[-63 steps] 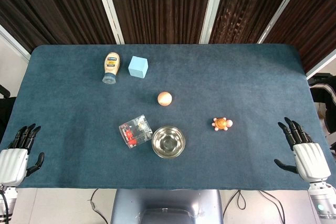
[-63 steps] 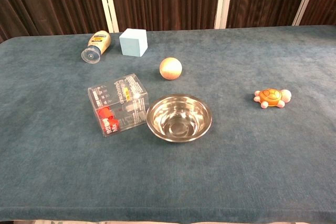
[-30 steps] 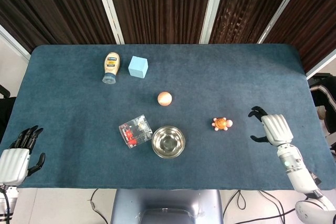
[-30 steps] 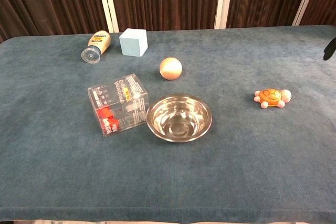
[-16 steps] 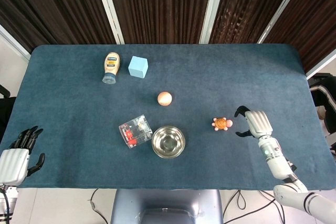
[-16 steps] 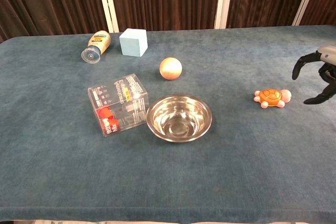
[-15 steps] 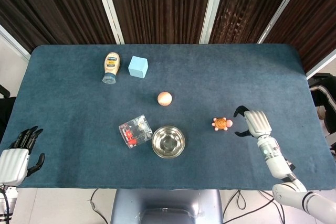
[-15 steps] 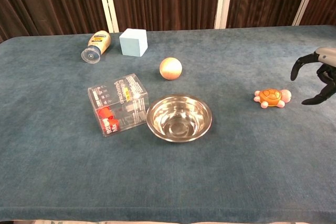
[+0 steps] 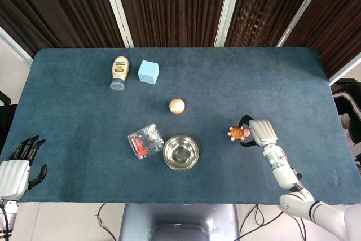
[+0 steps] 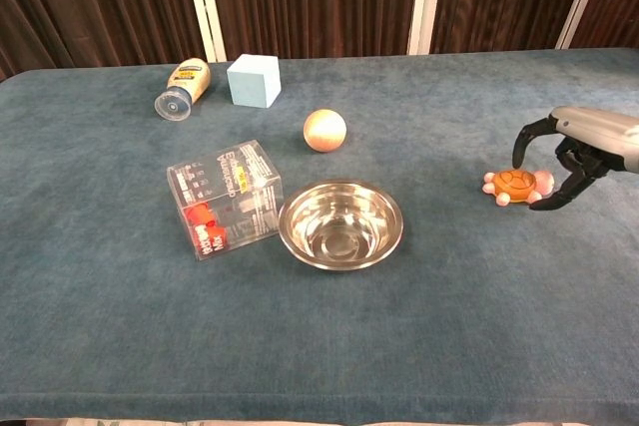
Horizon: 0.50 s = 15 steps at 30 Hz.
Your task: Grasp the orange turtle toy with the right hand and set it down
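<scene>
Reaching across the blue-carpeted table (image 9: pixel 254 77), the white right hand (image 10: pixel 579 142) brackets the small orange turtle toy (image 10: pixel 515 185) with spread dark fingers (image 10: pixel 523 143), not yet gripping; the left hand (image 9: pixel 16 167) hovers unclenched, holding nothing, at the table's edge.

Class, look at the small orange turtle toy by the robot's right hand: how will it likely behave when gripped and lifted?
The turtle toy looks small and low, so it is probably light. Its domed, glossy shell may let fingers slip off. It sits flat on the cloth, so it seems unlikely to roll. The right hand reaches around it from the right, fingers apart.
</scene>
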Motion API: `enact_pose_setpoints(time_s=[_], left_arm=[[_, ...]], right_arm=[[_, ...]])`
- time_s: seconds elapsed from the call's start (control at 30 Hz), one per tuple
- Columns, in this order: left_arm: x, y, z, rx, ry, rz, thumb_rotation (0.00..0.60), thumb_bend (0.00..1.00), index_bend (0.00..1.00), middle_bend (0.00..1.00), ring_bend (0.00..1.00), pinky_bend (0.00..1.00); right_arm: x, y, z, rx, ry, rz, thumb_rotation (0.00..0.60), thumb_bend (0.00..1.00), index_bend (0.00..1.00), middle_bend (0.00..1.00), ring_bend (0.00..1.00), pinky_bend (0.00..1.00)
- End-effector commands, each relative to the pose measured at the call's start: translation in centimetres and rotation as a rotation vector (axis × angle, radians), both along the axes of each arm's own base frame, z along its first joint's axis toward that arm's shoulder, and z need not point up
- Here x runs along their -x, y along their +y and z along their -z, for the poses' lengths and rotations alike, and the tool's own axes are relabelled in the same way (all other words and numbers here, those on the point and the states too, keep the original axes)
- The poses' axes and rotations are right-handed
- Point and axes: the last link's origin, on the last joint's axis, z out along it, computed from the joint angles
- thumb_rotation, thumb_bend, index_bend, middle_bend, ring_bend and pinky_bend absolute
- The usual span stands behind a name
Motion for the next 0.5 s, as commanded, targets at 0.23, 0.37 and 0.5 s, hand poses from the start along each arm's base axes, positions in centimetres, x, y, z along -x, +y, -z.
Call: enact_pose_setpoints(time_s=[0.23, 0.37, 0.5], left_arm=[[0.10, -0.01, -0.03, -0.003, 0.002, -0.002, 0.600, 0.43, 0.18, 0.10, 0.11, 0.35], [0.13, 0.01, 0.05, -0.005, 0.010, -0.004, 0.600, 0.43, 0.18, 0.10, 0.11, 0.35], [0.12, 0.02, 0.04, -0.007, 0.011, -0.005, 0.600, 0.43, 0.18, 0.10, 0.11, 0.35]], right_arm=[[-0.52, -0.27, 0.89, 0.010, -0.023, -0.006, 0.600, 0.21, 0.60, 0.41, 0.89, 0.95], [-0.51, -0.30, 0.89, 0.020, -0.018, -0.017, 0.600, 0.34, 0.66, 0.45, 0.90, 0.96], [-0.31, -0.20, 1.07, 0.021, -0.007, -0.022, 0.600, 0.60, 0.74, 0.51, 0.92, 0.97]])
